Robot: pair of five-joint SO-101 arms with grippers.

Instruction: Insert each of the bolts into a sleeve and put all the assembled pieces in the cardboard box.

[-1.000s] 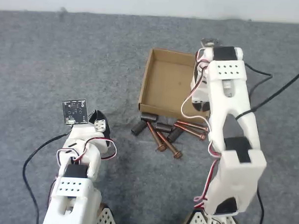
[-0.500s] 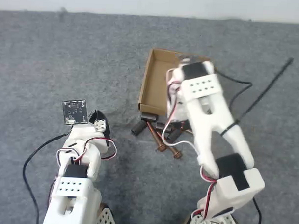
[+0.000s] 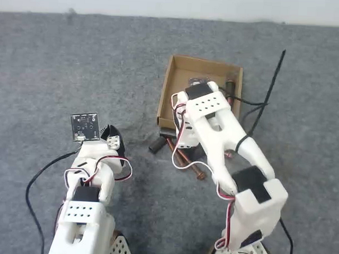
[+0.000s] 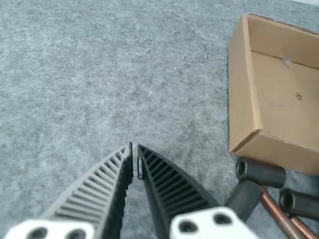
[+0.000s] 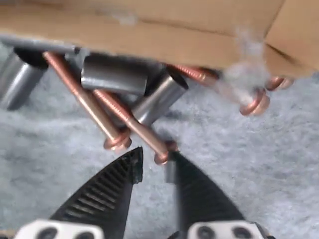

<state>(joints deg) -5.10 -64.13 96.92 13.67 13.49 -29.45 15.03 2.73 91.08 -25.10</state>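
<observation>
The cardboard box (image 3: pixel 174 85) stands open at mid-table, and a dark sleeve with a copper bolt (image 3: pixel 230 89) lies in its far right corner. Loose copper bolts (image 3: pixel 186 160) and dark sleeves (image 3: pixel 156 145) are piled against its near wall. My right arm (image 3: pixel 206 109) hangs over that pile. My right gripper (image 5: pixel 153 162) is open just above the carpet, with the head of one bolt (image 5: pixel 130 123) between its fingertips. A sleeve (image 5: pixel 114 74) lies across the bolts. My left gripper (image 4: pixel 134 149) is shut and empty over bare carpet, left of the box (image 4: pixel 279 99).
Grey carpet covers the table. My left arm (image 3: pixel 89 180) stays at the near left with a small circuit board (image 3: pixel 84 127) on its wrist. A black cable (image 3: pixel 268 97) runs right of the box. More sleeves (image 4: pixel 259 172) lie by the box's corner.
My right arm swung from the box's right edge leftward and down over the pile of bolts and sleeves. The left arm has not moved.
</observation>
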